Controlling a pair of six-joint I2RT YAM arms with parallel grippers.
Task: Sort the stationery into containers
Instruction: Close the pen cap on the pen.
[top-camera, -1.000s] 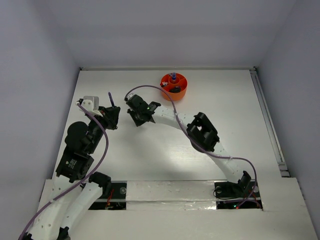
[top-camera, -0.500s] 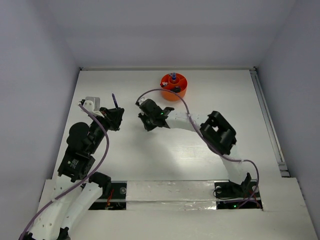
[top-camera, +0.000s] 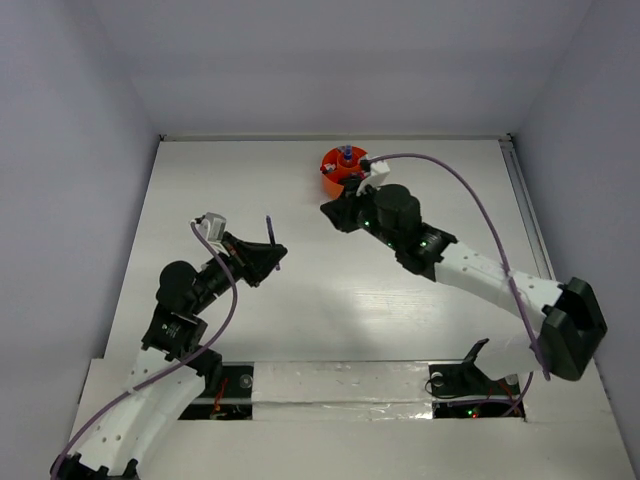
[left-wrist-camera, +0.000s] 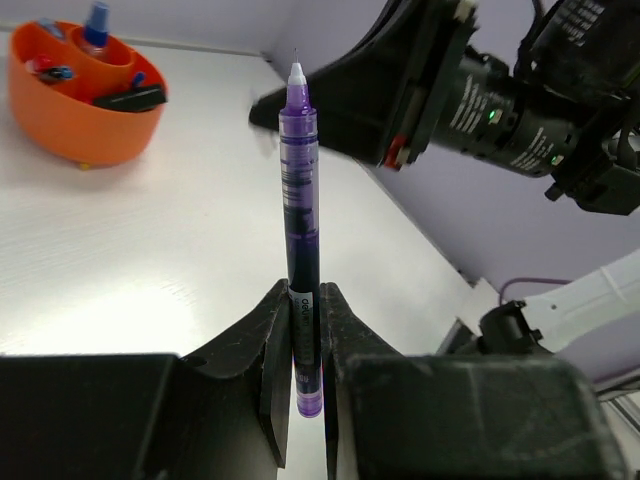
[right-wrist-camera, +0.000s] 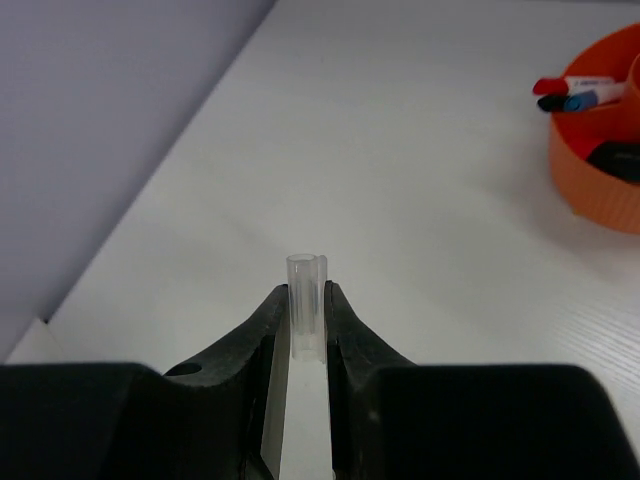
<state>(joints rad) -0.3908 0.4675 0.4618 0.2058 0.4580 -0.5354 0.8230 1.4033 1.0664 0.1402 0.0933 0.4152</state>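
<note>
top: L hand (top-camera: 262, 262) clamped purple pen (top-camera: 271, 231) over mid worktop (top-camera: 200, 180), well apart from orange tub (top-camera: 330, 168) at far side; R hand (top-camera: 335, 212) near tub | L wrist: pen stood upright, tip bare, clear violet barrel | R wrist: R hand pinched clear cap (right-wrist-camera: 307, 298) | step prob. recapping; next needs cap lined up w/ tip, then pen to tub

Glossy plastic tub (left-wrist-camera: 80, 128), translucent plastic pen (left-wrist-camera: 300, 200), clear plastic tube (right-wrist-camera: 307, 300), faintly grained table (left-wrist-camera: 150, 270)

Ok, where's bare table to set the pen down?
Far-left corner of the table, left of the tub, is bare; so is the strip between tub and right rail. Crowded just before the tub, where the right gripper hangs.
</note>
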